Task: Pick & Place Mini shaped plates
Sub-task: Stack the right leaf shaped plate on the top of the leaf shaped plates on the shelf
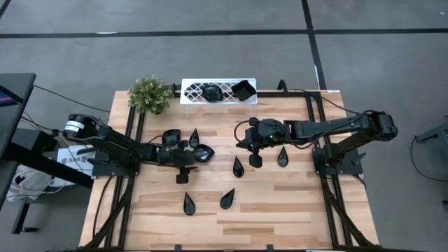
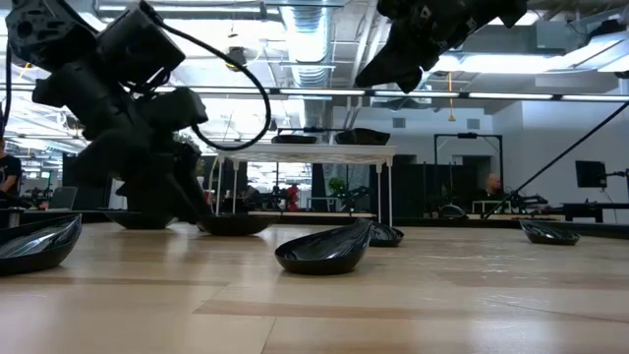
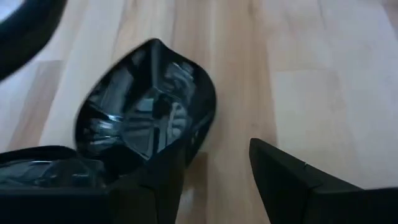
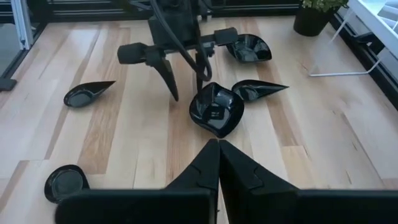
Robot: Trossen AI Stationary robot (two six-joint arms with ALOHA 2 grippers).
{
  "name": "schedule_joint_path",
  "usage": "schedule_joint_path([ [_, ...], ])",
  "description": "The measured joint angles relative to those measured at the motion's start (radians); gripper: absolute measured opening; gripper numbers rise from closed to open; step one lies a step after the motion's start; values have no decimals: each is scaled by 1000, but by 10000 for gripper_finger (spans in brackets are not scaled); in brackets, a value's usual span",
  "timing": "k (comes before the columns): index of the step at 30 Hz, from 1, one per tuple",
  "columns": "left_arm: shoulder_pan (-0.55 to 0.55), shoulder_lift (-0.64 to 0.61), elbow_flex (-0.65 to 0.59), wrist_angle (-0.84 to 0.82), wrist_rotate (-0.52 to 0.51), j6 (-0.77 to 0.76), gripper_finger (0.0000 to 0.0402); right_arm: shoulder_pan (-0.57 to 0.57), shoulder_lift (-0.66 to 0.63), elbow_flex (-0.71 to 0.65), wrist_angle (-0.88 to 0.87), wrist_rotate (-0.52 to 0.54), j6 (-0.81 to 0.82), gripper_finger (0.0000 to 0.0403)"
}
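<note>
I read no writing except some lettering on the white box by my left arm's base. The white tray (image 1: 218,92) at the desk's (image 1: 280,203) far edge holds what look like two black plates (image 1: 243,89). My left hand (image 4: 185,84), fingers partly open, hangs low beside a wavy-edged plate (image 4: 216,109); my right hand (image 1: 255,159) hovers pinched closed, empty.
</note>
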Motion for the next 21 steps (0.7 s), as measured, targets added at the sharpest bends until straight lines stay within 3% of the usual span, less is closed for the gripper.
schedule_joint_path([
  [6,-10,-26,2,10,-83,-1,182,0,0,0,0,0,0,1],
  [16,-9,33,1,13,-41,69,182,0,0,0,0,0,3,1],
  [21,-8,42,1,18,-96,44,182,0,0,0,0,0,3,1],
])
